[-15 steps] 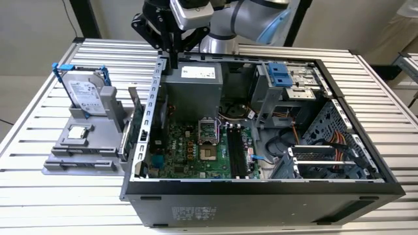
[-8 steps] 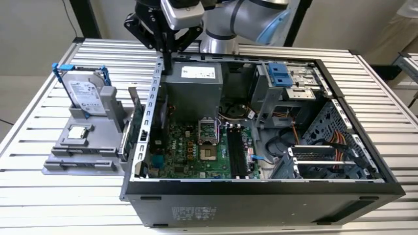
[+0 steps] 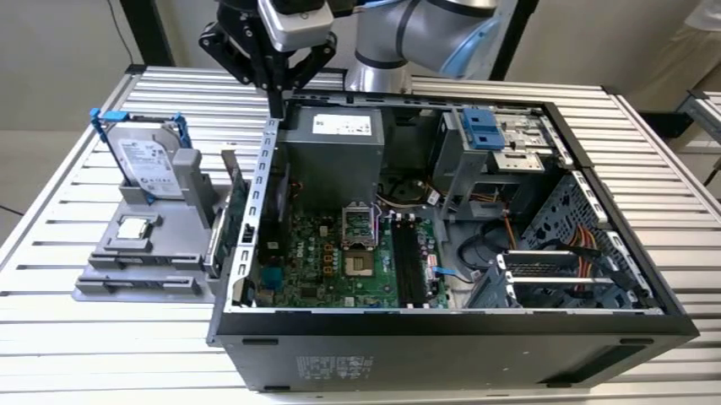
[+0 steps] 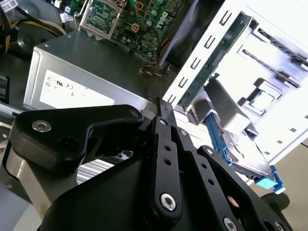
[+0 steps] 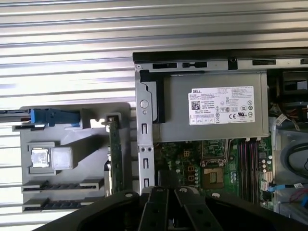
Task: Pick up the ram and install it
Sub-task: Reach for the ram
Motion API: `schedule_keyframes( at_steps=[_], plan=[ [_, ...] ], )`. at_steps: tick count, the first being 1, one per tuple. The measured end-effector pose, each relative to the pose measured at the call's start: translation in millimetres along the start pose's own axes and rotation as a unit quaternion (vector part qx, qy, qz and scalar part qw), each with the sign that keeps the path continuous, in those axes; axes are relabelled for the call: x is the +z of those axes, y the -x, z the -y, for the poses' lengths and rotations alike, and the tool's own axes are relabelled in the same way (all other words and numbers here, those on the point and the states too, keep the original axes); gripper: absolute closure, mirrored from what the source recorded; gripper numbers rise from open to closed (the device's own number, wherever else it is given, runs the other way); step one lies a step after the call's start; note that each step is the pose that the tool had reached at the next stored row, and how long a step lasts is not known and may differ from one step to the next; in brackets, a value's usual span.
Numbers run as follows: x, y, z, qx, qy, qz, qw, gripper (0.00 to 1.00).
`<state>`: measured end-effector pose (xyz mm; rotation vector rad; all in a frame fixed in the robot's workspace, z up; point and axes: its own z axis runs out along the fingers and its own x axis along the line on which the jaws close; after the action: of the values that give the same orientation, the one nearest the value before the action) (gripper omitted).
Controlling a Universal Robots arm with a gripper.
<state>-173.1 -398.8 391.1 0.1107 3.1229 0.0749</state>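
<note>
The ram (image 3: 231, 194) is a long thin dark circuit-board stick standing on edge in a slot at the front of the grey holder (image 3: 135, 270). It also appears in both wrist views (image 5: 114, 154) (image 4: 211, 62). My gripper (image 3: 276, 105) hangs above the back corner of the open computer case (image 3: 451, 337), over the power supply (image 3: 333, 152). Its black fingers (image 4: 161, 115) meet at the tips, shut with nothing between them. The ram lies lower and toward the front from the gripper, apart from it. Dark memory slots (image 3: 411, 261) run along the motherboard inside the case.
On the holder, a silver hard drive in a blue bracket (image 3: 147, 160) stands upright and a small square CPU chip (image 3: 133, 228) lies flat. The case's metal side wall (image 3: 265, 194) rises right next to a green expansion card. Cables and a drive cage (image 3: 563, 270) fill the case's right side.
</note>
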Motion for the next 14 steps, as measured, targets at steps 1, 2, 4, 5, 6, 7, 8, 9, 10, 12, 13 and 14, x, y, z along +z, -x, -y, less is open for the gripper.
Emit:
schedule_keyframes(
  at_steps=[1, 2, 4, 5, 6, 7, 8, 9, 10, 12, 13, 14],
  plan=[
    [0.0, -1.8, 0.1, 0.0, 0.0, -0.0001, 1.0, 1.0],
    [-0.1, -3.6, 0.3, 0.0, -0.0001, -0.0002, 1.0, 1.0],
    [-0.1, -7.3, 0.5, 0.0, -0.0001, -0.0007, 1.0, 1.0],
    [-0.1, -9.1, 0.6, 0.0, -0.0001, -0.0012, 1.0, 1.0],
    [-0.1, -10.6, 0.7, 0.0, -0.0002, -0.0018, 1.0, 1.0],
    [-0.1, -12.0, 0.9, 0.0, -0.0002, -0.0025, 1.0, 1.0],
    [-0.1, -13.4, 0.9, 0.0, -0.0002, -0.0032, 1.0, 1.0],
    [-0.1, -14.8, 1.0, 0.0, -0.0003, -0.0038, 1.0, 1.0],
    [-0.1, -16.1, 1.1, 0.0, -0.0004, -0.0043, 1.0, 1.0],
    [-0.1, -19.0, 1.3, 0.0, -0.0005, -0.0056, 1.0, 1.0],
    [0.0, -20.5, 1.5, 0.0, -0.0004, -0.006, 1.0, 1.0],
    [0.0, -22.2, 1.6, 0.0, -0.0005, -0.0065, 1.0, 1.0]
  ],
)
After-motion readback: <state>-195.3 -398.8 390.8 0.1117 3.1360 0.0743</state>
